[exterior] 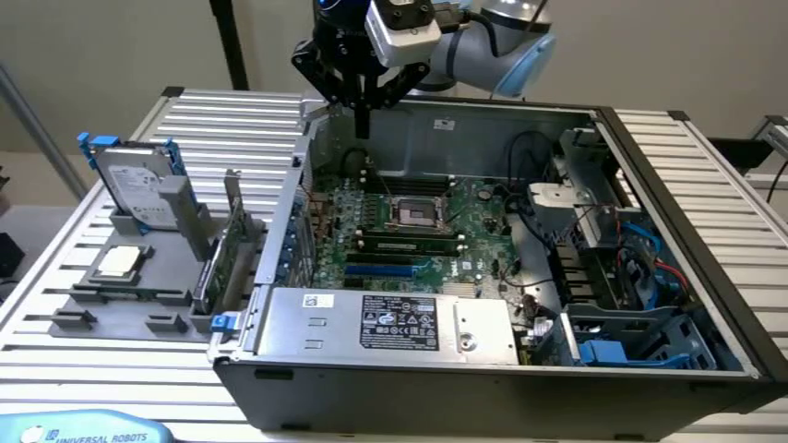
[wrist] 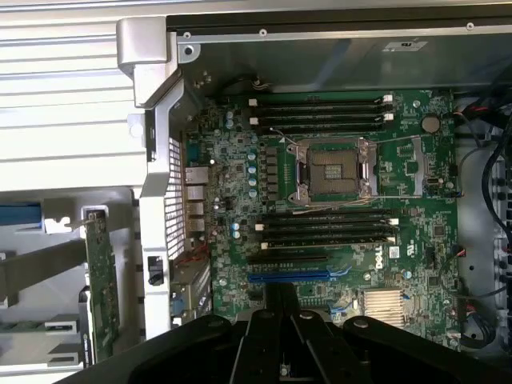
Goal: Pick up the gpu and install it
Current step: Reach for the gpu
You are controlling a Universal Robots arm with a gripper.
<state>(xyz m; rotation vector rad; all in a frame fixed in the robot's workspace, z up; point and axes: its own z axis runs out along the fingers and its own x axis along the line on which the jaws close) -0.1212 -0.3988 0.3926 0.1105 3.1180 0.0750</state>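
The gpu [exterior: 227, 257] is a thin green card with a silver end bracket. It stands on edge in the grey holder tray [exterior: 117, 309] on the exterior view's left, just outside the open computer case [exterior: 493, 369]. In the wrist view the gpu [wrist: 98, 280] shows as a narrow green strip beside the case wall. My gripper [exterior: 364, 118] hangs above the rear corner of the case, over the motherboard [exterior: 412, 217], its fingers shut together with nothing between them. The wrist view has the gripper [wrist: 282, 324] over the motherboard [wrist: 336, 200] near the blue slot [wrist: 288, 277].
A silver hard drive with blue rails [exterior: 133, 185] and a small square CPU chip [exterior: 120, 261] sit in the same tray. The power supply [exterior: 382, 323] fills the case's near side. Cables and drive bays [exterior: 615, 277] crowd the exterior view's right.
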